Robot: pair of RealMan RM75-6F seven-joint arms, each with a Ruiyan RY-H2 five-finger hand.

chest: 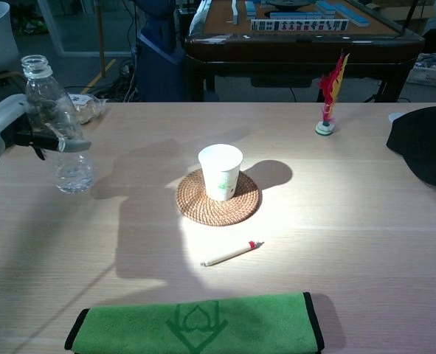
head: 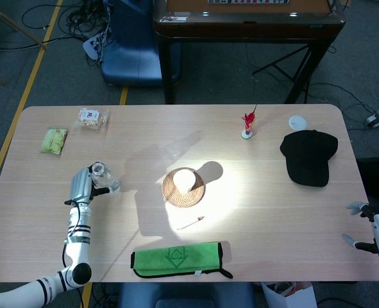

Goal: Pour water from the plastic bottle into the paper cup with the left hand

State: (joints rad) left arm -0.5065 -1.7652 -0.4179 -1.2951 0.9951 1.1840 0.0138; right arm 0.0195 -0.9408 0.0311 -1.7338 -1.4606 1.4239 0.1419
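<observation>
Left hand (chest: 11,133) holds one upright bottle (chest: 55,125), left of one cup (chest: 220,171); right hand (head: 374,232) fingers spread.

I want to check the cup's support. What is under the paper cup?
A round woven coaster lies under the cup, on the table. Its rim shows all around the cup. The part of the coaster directly beneath the cup is covered.
</observation>
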